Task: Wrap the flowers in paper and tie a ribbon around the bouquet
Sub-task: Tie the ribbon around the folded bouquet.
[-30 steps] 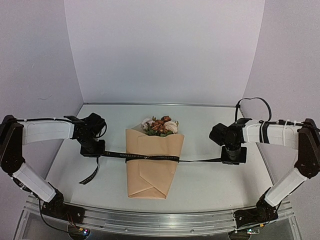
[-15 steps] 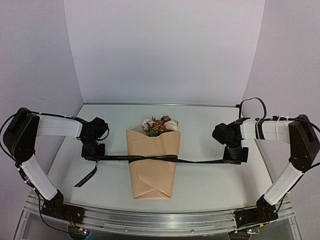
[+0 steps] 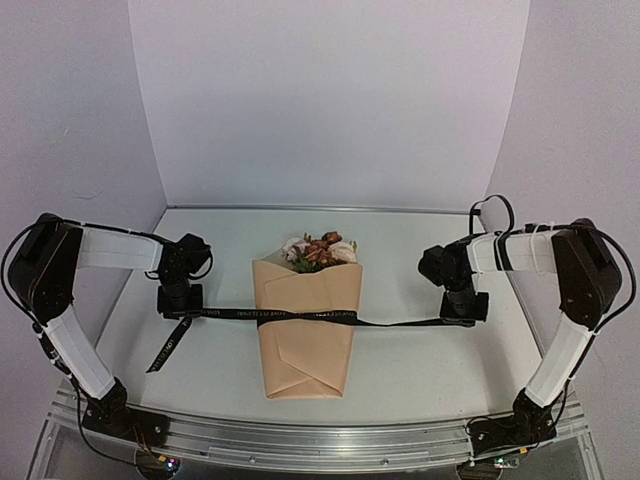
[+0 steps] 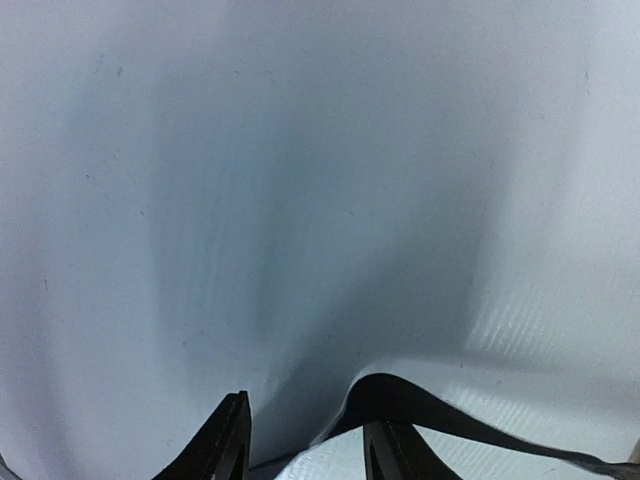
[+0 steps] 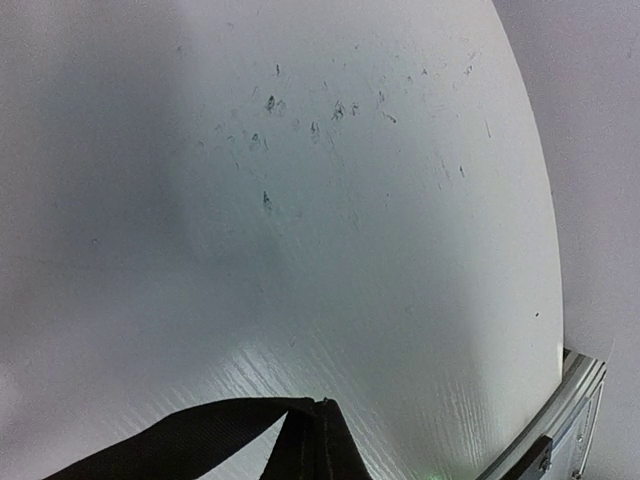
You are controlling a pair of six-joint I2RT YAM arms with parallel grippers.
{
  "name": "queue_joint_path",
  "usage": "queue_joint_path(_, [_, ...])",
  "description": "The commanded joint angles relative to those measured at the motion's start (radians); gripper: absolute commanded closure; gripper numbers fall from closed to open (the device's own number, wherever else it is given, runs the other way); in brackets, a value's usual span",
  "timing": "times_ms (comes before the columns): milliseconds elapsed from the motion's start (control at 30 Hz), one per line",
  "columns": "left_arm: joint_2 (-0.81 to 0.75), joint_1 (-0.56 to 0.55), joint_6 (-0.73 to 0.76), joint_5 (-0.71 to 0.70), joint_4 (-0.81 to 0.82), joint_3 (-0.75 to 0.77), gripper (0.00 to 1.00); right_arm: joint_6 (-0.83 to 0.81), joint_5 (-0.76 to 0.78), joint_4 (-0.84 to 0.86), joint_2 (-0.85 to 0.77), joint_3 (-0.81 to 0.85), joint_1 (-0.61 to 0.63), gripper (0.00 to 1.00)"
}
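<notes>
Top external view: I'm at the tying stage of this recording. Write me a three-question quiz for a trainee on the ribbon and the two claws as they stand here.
1. True or false: the ribbon runs across the bouquet, below the flowers.
2. Fill in the blank: in the left wrist view, the left claw has its jaws standing ____.
3. Pick one. The right claw is shut on: A) the ribbon, B) a flower stem, C) nothing.

Key: 1 true; 2 open, with a clear gap between them; 3 A.
</notes>
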Motion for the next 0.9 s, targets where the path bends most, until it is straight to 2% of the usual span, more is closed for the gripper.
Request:
queue_joint_path(0, [0.003,0.09,0.03,-0.033,0.019,0.066,0.53,-0.009,-0.003,-0.007,0.001,0.05,-0.032,0.99])
queue_joint_path(167, [0.019,0.154,0.03,0.038,0.036,0.123,0.51,-0.017,-0.027,-0.006,0.002,0.084,-0.046,0.95])
queue_joint_path(333, [0.025,0.158,0.012,0.038,0.034,0.156,0.5,-0.032,-0.037,-0.004,0.006,0.093,-0.056,0.82])
queue_joint_path(700, [-0.102,0.235,-0.03,0.064,0.038,0.171,0.37,-0.052,-0.029,0.003,-0.102,0.053,-0.118,0.4])
queue_joint_path(800, [-0.143,0.241,-0.045,0.101,0.042,0.168,0.37,-0.05,-0.085,0.022,-0.147,0.044,-0.127,0.31])
queue_joint_path(867, [-0.184,0.241,-0.079,0.166,0.057,0.151,0.37,-0.019,-0.185,0.09,-0.199,0.0,-0.122,0.27])
